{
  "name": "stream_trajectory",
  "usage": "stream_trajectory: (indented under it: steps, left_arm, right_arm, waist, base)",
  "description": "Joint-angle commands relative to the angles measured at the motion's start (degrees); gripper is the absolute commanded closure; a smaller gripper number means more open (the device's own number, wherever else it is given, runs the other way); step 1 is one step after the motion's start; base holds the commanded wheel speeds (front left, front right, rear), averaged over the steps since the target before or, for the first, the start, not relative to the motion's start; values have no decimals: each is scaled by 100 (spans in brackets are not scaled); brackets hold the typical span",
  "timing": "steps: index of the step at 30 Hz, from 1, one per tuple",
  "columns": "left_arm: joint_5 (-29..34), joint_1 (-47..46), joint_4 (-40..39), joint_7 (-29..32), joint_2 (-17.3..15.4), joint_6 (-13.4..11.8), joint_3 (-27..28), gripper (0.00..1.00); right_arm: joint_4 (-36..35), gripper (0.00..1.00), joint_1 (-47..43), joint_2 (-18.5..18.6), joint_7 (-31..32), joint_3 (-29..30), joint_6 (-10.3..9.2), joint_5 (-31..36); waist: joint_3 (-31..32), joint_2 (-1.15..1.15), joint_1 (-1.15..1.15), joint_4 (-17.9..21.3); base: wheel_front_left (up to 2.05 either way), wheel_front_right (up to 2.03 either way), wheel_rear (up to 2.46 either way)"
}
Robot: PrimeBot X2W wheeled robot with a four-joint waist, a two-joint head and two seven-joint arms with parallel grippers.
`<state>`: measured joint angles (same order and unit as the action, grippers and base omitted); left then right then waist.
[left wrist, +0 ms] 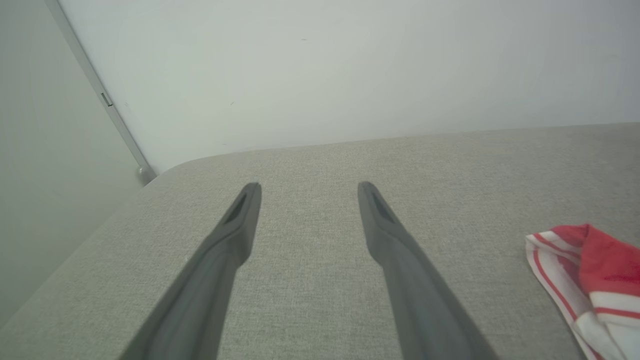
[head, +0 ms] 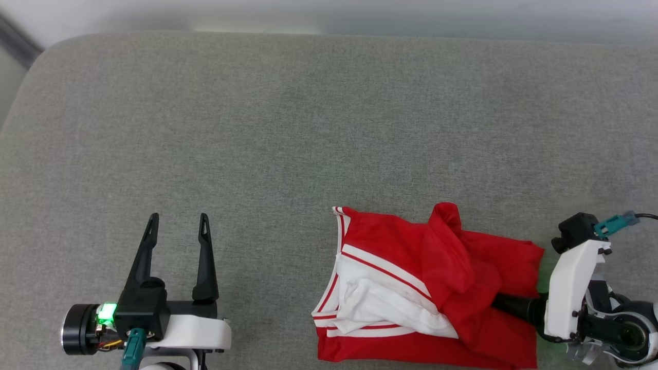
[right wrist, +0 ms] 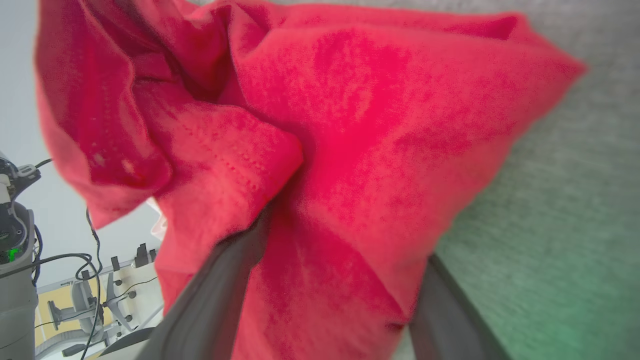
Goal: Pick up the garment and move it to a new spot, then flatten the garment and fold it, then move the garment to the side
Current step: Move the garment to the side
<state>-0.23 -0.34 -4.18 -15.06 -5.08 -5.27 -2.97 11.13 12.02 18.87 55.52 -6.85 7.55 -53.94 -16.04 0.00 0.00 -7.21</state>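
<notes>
The left gripper (left wrist: 308, 186) hangs over the grey fabric tabletop (left wrist: 450, 165), its two dark fingers (left wrist: 225, 250) spread wide apart. At the near right lies the garment (left wrist: 595, 270), red with white-striped trim; a white wall (left wrist: 350, 65) stands beyond

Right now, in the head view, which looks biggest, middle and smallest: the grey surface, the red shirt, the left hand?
1. grey surface: biggest, spreading across nearly that whole view.
2. red shirt: middle, a crumpled heap.
3. left hand: smallest, even if it sits nearer the camera.
</notes>
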Motion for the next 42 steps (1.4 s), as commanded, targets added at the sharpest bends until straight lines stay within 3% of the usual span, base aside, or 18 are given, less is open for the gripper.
stream_trajectory:
  steps: [1, 3, 4, 5, 6, 15, 22, 32, 42]
  left_arm:
    - [11, -52, 13, -14, 3, -4, 2, 0]
    - [9, -76, 14, -14, 9, -13, -2, 0]
    - [5, -78, 15, -14, 15, -22, 2, 0]
    - [2, -80, 18, -14, 20, -29, 3, 0]
    - [0, -78, 20, -14, 24, -25, 4, 0]
    - [-24, 96, 48, -14, 57, -64, 10, 0]
    - [-35, 263, 17, -13, 92, -82, 18, 0]
    - [-38, 297, -145, -13, 62, -66, 230, 0]
    - [16, 62, -404, -13, -193, -33, 527, 0]
  right_arm:
    - [225, 0, -187, -64, 63, -249, -13, 94]
    - [263, 0, -260, 21, 24, -467, -14, 141]
    - [256, 14, -259, 69, -71, -529, -14, 169]
    - [255, 90, -244, 114, -168, -587, -14, 199]
    - [260, 100, -229, 167, -211, -676, -14, 198]
    - [-250, 100, 305, 661, -829, -1019, -9, -60]
    - [-1049, 100, 749, 1362, -1007, -1548, -8, 127]
    - [-1992, 100, 1519, 2328, -947, -2047, -8, 511]
    - [-1875, 100, 1963, 2740, -1281, -1942, -9, 976]
  waist:
    - [-19, 0, 0, -26]
    - [-29, 0, 0, -46]
    - [-32, 0, 0, -52]
    - [-31, 0, 0, -55]
    - [-26, 0, 0, -55]
    - [274, 0, 0, 35]
    - [588, 0, 0, 315]
    - [348, 0, 0, 1361]
    - [-389, 0, 0, 2378]
  base:
    - [0, 0, 0]
    - [0, 0, 0]
    - [0, 0, 0]
    - [0, 0, 0]
    - [0, 0, 0]
    - [0, 0, 0]
    - [0, 0, 0]
    - [0, 0, 0]
    - [0, 0, 0]
